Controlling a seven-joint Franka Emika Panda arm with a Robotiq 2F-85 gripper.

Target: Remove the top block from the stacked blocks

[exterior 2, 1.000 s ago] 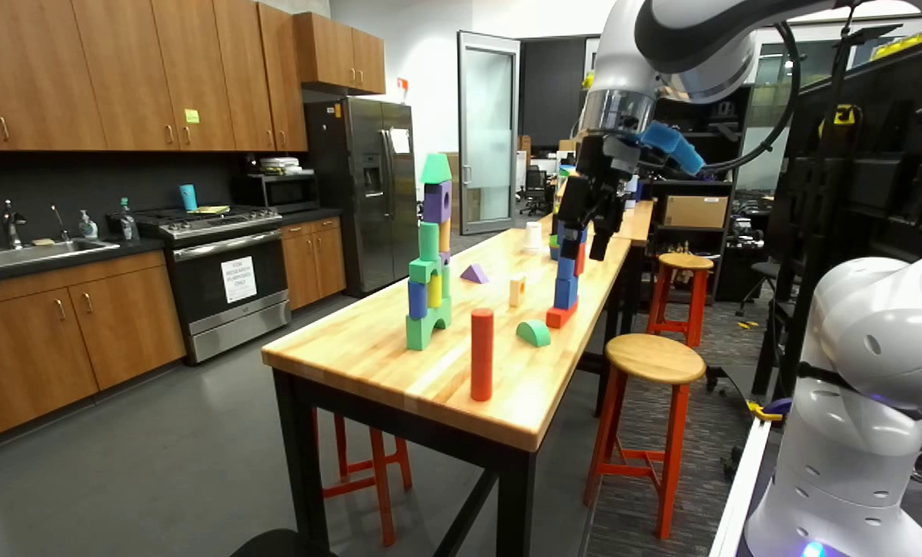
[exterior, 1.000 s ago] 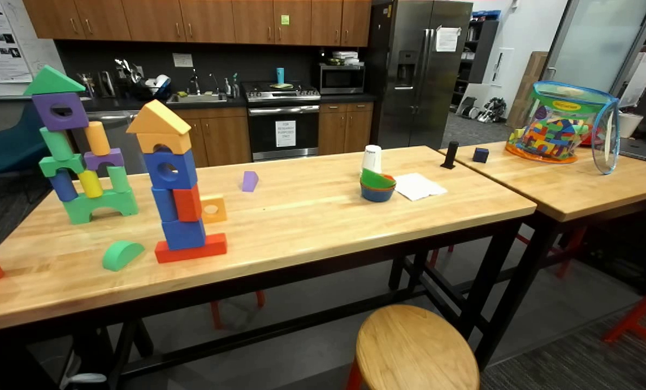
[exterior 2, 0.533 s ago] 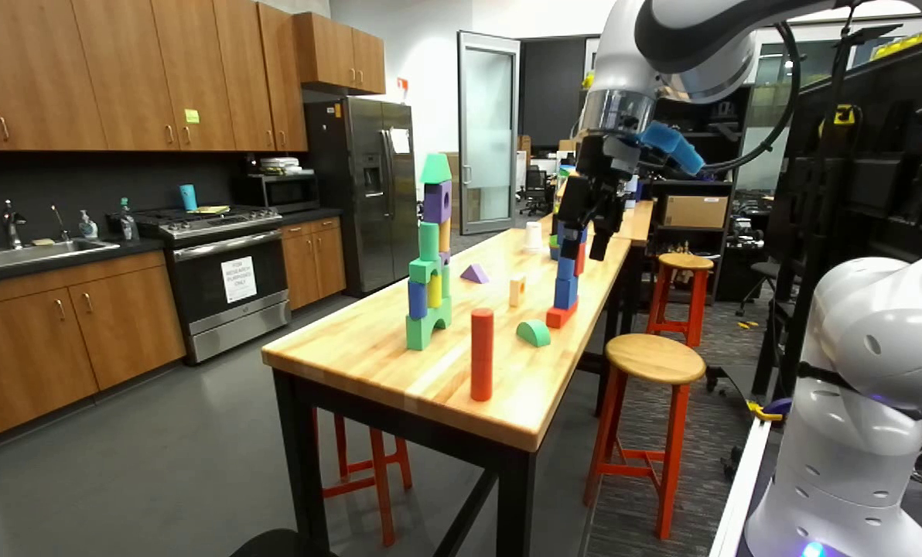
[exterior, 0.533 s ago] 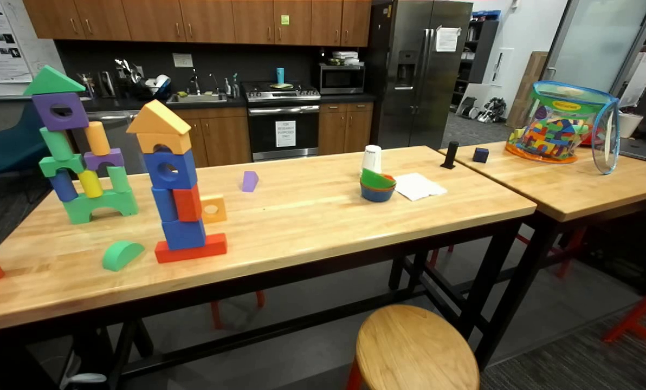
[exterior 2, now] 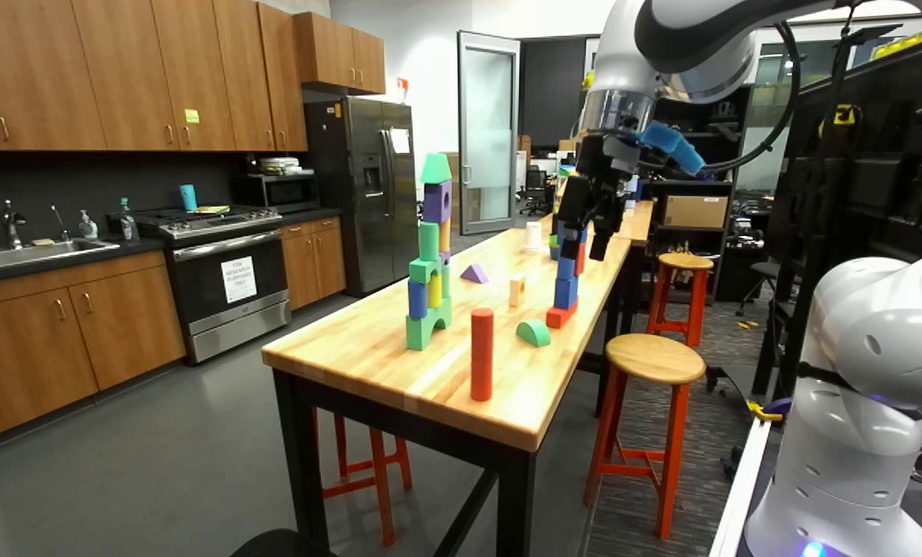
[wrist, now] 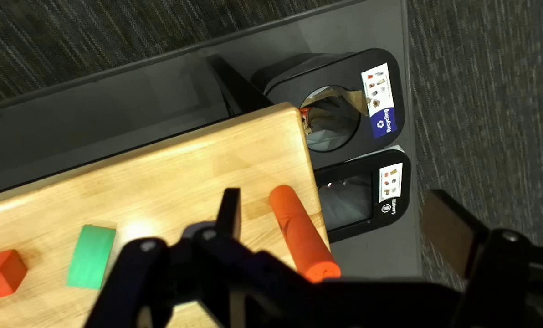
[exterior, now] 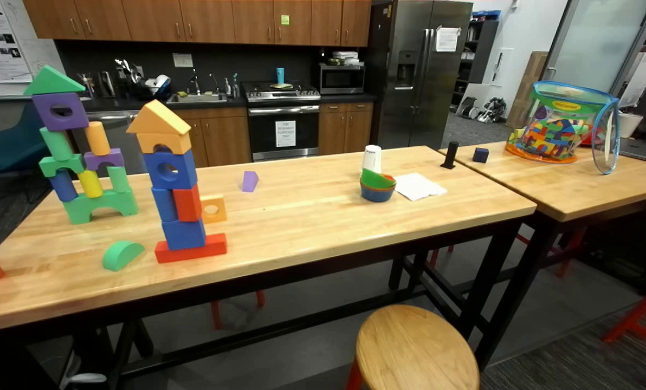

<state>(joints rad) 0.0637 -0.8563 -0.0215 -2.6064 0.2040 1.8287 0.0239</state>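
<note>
The top block (exterior: 159, 118) is a yellow, roof-shaped piece on an orange-yellow arch at the top of the stacked blocks (exterior: 183, 234), in an exterior view. The narrow tower stands upright, with blue and red blocks on a flat red base. The tower also shows in an exterior view (exterior 2: 566, 292), where my gripper (exterior 2: 585, 251) overlaps its upper part and hides the top block. The distance between them cannot be told. In the wrist view my gripper (wrist: 337, 205) is open with nothing between its fingers. The top block is out of the wrist view.
A wider green and purple structure (exterior: 101, 205) stands behind and beside the tower. A red cylinder (exterior 2: 482, 356), also in the wrist view (wrist: 301, 232), stands near the table end. A green half-round block (exterior: 122, 255), a yellow holed block (exterior: 214, 209) and bowls (exterior: 377, 193) are on the table.
</note>
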